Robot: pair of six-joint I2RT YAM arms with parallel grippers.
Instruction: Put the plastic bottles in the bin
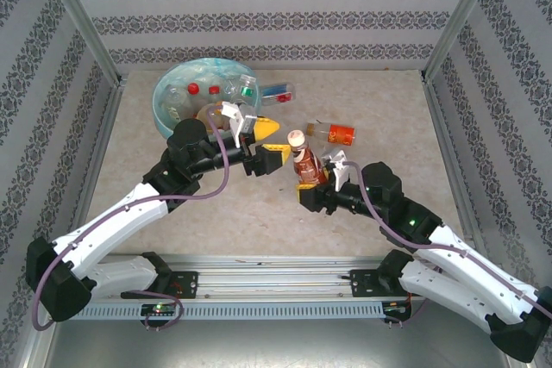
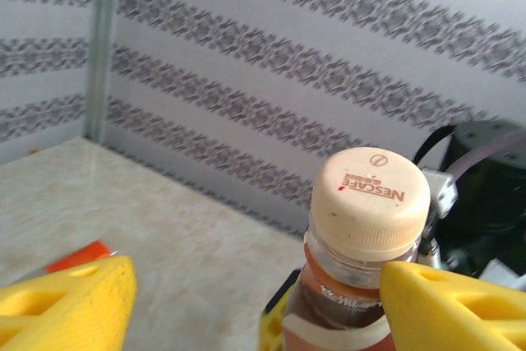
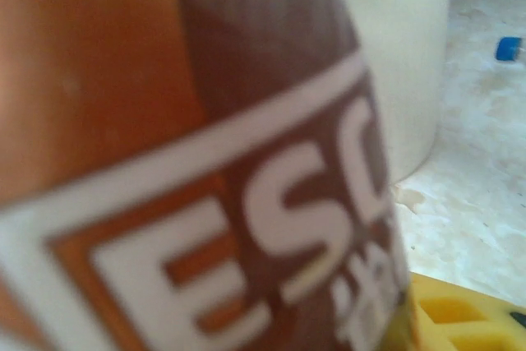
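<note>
My right gripper is shut on a plastic bottle with a cream cap and a red-brown label, holding it nearly upright above the table's middle. In the right wrist view its blurred label sits right in front of the lens, with one yellow finger beside it. My left gripper stands open just left of the bottle's cap; its right finger is close to the neck and its left finger is well apart. The bin stands at the back left with several bottles inside.
An orange-labelled bottle lies on the table behind the held one. A blue-labelled bottle lies against the bin's right side. Patterned walls and metal posts close the table on three sides. The bin's cream wall rises just behind the held bottle.
</note>
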